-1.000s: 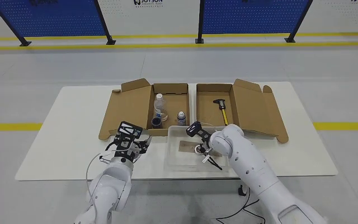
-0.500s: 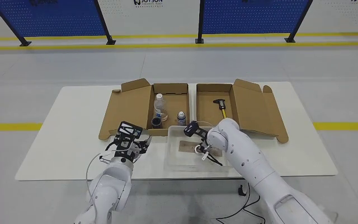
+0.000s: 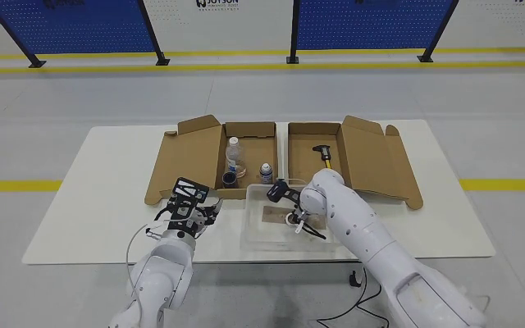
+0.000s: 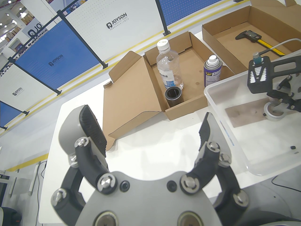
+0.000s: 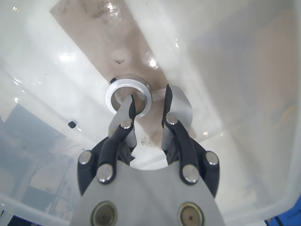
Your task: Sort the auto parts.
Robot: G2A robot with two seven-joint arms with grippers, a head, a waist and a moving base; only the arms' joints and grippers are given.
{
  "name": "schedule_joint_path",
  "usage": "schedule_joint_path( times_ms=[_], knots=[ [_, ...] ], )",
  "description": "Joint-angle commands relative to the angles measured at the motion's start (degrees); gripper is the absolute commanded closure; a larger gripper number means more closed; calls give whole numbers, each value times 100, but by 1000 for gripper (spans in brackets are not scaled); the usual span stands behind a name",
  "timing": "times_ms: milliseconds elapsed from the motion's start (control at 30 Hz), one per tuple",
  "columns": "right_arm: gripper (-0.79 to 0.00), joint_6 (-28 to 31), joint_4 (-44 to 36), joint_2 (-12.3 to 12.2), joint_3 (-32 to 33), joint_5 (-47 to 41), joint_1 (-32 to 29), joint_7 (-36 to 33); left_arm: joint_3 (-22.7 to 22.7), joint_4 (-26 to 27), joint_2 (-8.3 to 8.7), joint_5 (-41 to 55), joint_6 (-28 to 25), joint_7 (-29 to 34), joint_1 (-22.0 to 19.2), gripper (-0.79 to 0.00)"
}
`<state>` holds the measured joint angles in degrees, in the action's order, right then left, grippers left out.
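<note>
Jaws of the right gripper point(image 5: 149, 92) stand parted astride the metal ring point(image 5: 128, 79), one tip in its bore, apparently to pinch its wall off the clear bin point(image 5: 235, 48) floor. The left gripper point(image 4: 148, 118) hangs spread and empty, likely keeping clear.

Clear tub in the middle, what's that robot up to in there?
It is sorting parts. The right arm is down in the clear tub, its jaws open astride the wall of a metal ring, not yet closed on it. The left arm hovers over the table, jaws open and empty. One cardboard box holds a bottle, a spray can and a black cylinder; the other box a caliper.
</note>
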<state>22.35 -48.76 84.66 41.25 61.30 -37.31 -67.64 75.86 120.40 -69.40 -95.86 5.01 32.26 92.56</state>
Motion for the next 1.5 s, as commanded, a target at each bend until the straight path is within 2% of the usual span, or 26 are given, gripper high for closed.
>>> schedule_joint_path(
  times_ms=[0,67,167,200,233,500,700,967,1133,1300,1467],
  knots=[
    [-262,14,86,26,-39,-5,35,30,0,0,0,0,0,0,0,-785],
    [-243,34,164,51,-69,-30,69,58,0,0,0,0,0,0,0,-785],
    [-148,64,246,86,-112,-55,109,90,0,0,0,0,0,0,0,-785],
    [-28,65,267,96,-123,-62,121,100,0,0,0,0,0,0,0,-785],
    [0,65,286,106,-132,-69,133,111,0,0,0,0,0,0,0,-785],
    [0,97,287,114,-54,-222,163,254,0,0,0,0,0,0,0,-785],
    [0,182,-163,-42,366,-619,-62,385,0,0,0,0,0,0,0,-785],
    [0,335,-1424,-452,1438,-1327,-926,555,0,0,0,0,0,0,0,-785],
    [0,530,-2040,-665,2183,-2154,-1618,802,0,0,0,0,0,0,0,-785],
    [0,777,-2309,-782,2689,-3147,-2122,1106,0,0,0,0,0,0,0,-785],
    [0,954,-2305,-833,2863,-3910,-2331,1256,0,0,0,0,0,0,0,-785]
  ],
)
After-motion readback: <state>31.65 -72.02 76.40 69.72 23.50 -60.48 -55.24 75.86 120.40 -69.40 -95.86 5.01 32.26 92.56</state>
